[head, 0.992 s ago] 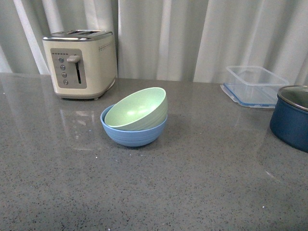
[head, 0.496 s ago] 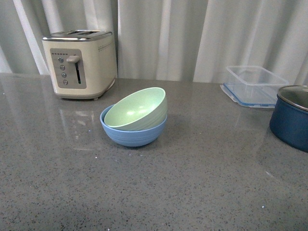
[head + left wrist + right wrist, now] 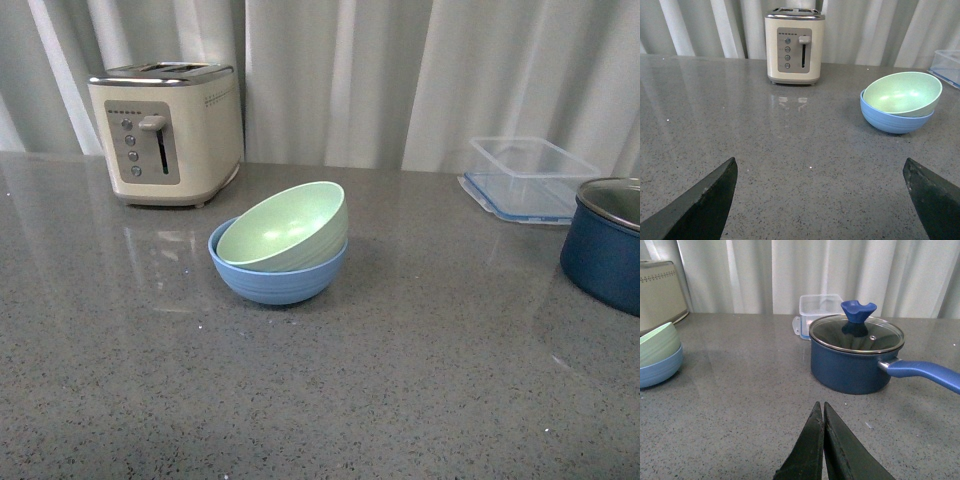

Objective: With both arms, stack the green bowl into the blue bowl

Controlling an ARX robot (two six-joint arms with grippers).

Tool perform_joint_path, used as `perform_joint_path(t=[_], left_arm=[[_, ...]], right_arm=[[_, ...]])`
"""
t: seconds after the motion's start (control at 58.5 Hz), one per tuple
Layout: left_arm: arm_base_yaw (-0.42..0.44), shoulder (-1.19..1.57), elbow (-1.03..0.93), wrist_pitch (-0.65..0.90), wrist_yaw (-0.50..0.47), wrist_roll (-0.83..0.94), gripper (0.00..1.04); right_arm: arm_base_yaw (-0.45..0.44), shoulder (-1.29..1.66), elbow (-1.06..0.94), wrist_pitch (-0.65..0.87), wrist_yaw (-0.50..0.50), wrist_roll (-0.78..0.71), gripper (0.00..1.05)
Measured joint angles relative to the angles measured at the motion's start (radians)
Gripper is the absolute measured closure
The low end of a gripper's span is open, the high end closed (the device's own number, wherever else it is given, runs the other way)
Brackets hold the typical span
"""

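Mint-green and tilted, the green bowl (image 3: 283, 228) already sits inside the blue bowl (image 3: 277, 277), near the middle of the grey stone counter (image 3: 400, 380) — but not squarely: its rim is lifted on the right and dips low on the left, so it rests askew rather than nested flat. Neither arm shows in the front view. From the left wrist view the pair of bowls lies ahead of the left gripper (image 3: 820, 200), well apart from it, and the gripper's dark fingers (image 3: 700, 205) stand wide apart with nothing between them. From the right wrist view the right gripper (image 3: 822, 440) has its fingers pressed together on nothing, and the bowls appear only at the far edge of its picture, well away. I judge the left arm better lined up with the stack, though which arm is truly nearer I cannot tell. If any move is left, it would be a nudge on the raised rim to settle the green bowl level — and the stack looks stable enough as it lies. Other things stand clear of the bowls: a cream toaster (image 3: 168, 133) behind them to the left, a clear plastic container (image 3: 530, 175) at the back right, and a dark navy pot (image 3: 856, 357) with a glass lid (image 3: 856, 333) close before the right gripper, between it and nothing the task needs.
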Motion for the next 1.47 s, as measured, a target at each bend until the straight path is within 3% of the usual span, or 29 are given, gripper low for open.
perform_joint_path(t=[0.291, 0.393, 0.582, 1.146, 1.471], left_arm=[[0.0, 0.0, 0.0, 0.0, 0.0, 0.0, 0.07], [0.0, 0.0, 0.0, 0.0, 0.0, 0.0, 0.07], [0.0, 0.0, 0.0, 0.0, 0.0, 0.0, 0.07], [0.0, 0.0, 0.0, 0.0, 0.0, 0.0, 0.07], [0.0, 0.0, 0.0, 0.0, 0.0, 0.0, 0.07]], right_arm=[[0.0, -0.078, 0.0, -0.077, 0.0, 0.0, 1.04], [0.0, -0.2, 0.001, -0.236, -0.001, 0.0, 1.04], [0.0, -0.247, 0.001, -0.253, -0.001, 0.0, 1.04], [0.0, -0.247, 0.001, -0.254, -0.001, -0.001, 0.11], [0.0, -0.247, 0.001, -0.254, -0.001, -0.001, 0.1]])
